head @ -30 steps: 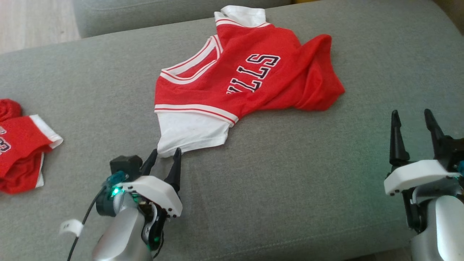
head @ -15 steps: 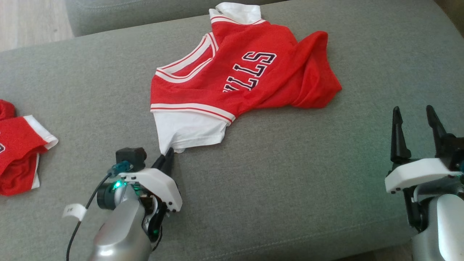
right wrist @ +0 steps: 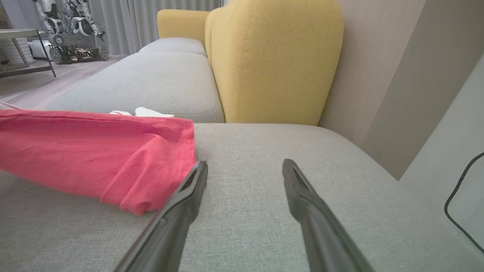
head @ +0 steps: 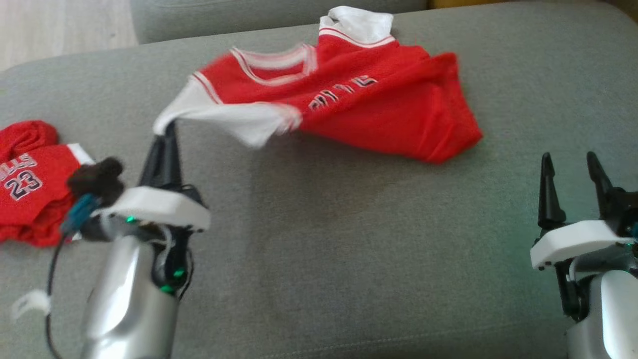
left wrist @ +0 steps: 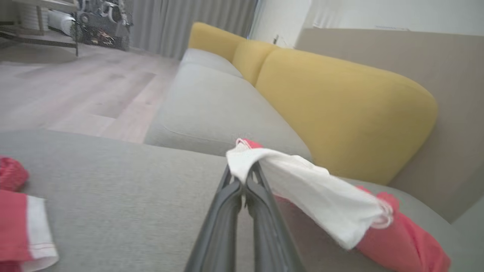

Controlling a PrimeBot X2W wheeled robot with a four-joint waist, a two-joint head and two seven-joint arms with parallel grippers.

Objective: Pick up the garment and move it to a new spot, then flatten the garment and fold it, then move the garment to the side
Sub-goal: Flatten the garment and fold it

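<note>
Status: pick-up under way. The left end effector (head: 168, 130), fingers pressed together, pinches the white sleeve (head: 224, 117) of the red jersey (head: 389, 109) and holds it raised at centre left. The jersey body lies on the grey sofa cushion (head: 319, 259), upper centre. Relocating, flattening, folding and side placement are not yet done. The right end effector (head: 569, 162), fingers spread and empty, sits at lower right, apart from the jersey.

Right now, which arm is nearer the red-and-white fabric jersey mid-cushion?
Left. The left gripper has its jaws shut on the white sleeve of the jersey; the right gripper hangs open, apart from it.
</note>
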